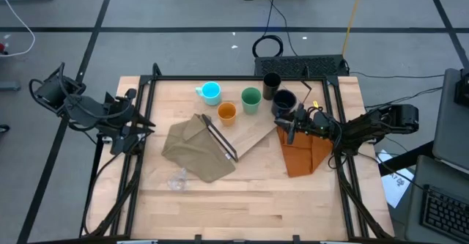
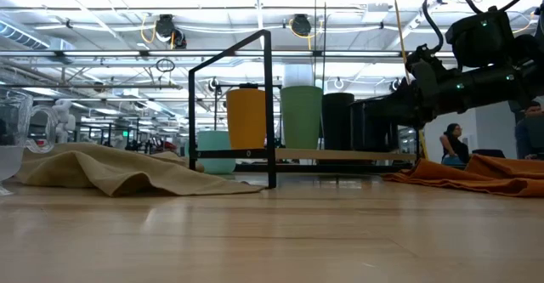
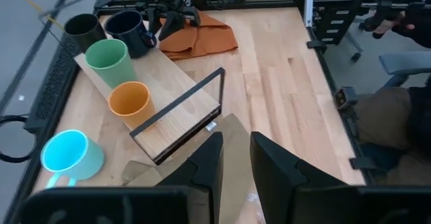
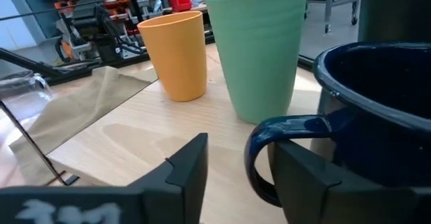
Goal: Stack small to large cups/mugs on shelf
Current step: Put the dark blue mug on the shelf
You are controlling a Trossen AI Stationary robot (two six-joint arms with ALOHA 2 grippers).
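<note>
Navy mug (image 4: pixel 377 109) sits upright on the shelf (image 1: pixel 253 134) next to the black tumbler (image 1: pixel 271 83) and green cup (image 1: pixel 250 100). Right gripper (image 4: pixel 236 163) is right at it, fingers parted, one on each side of the handle, not clamping. Left gripper (image 3: pixel 236 167) hovers off the table's left edge, slightly open, empty.

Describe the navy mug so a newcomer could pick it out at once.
Find the plywood shelf lying mid-table, then follow the row of cups on it toward the right tool. The navy mug stands near that end beside the black tumbler. It is the only dark cup with a handle, which points at the right tool.
</note>
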